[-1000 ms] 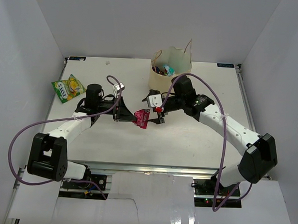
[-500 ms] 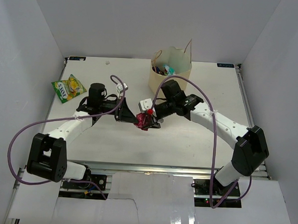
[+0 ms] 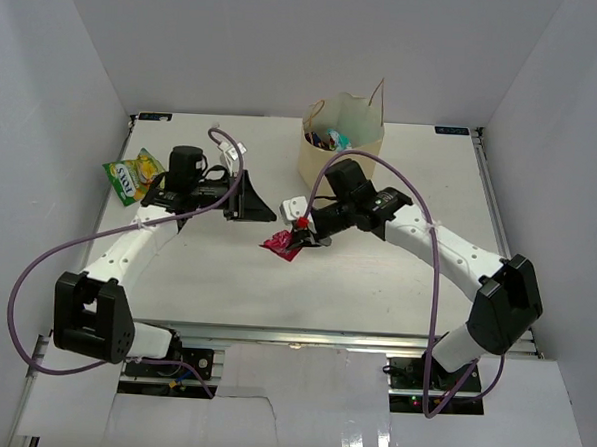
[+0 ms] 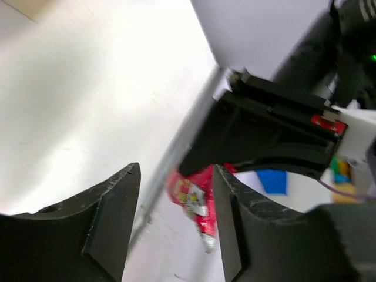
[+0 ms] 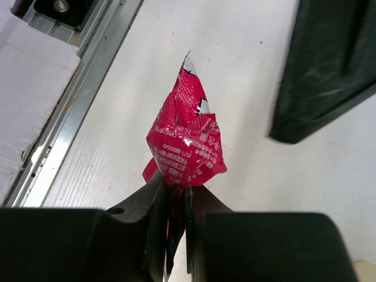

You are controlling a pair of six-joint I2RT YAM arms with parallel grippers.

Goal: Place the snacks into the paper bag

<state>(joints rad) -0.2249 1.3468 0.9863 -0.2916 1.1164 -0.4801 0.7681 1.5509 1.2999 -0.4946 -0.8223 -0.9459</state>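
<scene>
The right gripper [image 5: 175, 197] is clenched on the lower edge of the red-pink snack packet [image 5: 187, 144]. The crumpled foil is pinched flat between its two fingers, and the rest of the packet stands out beyond the tips. Seen from above, that packet hangs at about the middle of the worktop [image 3: 395, 289], a little toward the near edge and well above the white surface. The left gripper [image 4: 176, 170] is released: its two black fingers [image 4: 111, 211] stand apart with nothing between them. Through the gap its wrist camera shows the red-pink packet and the black body of the right gripper that grips it. In the overhead view the left gripper sits just to the left of the packet, apart from it and nearer the far edge, with its open end pointing toward the right gripper. The paper bag [image 3: 314, 164] stands upright and open at the far edge of the worktop, slightly right of the middle and just beyond the right arm's wrist, with its thin handles rising from the rim. A few colourful packets [image 3: 332, 140] show inside its mouth. The green-yellow snack packet [image 3: 133, 173] lies flat by the left edge of the worktop, toward the far left corner, just beside the left arm's wrist and well apart from the bag.
</scene>
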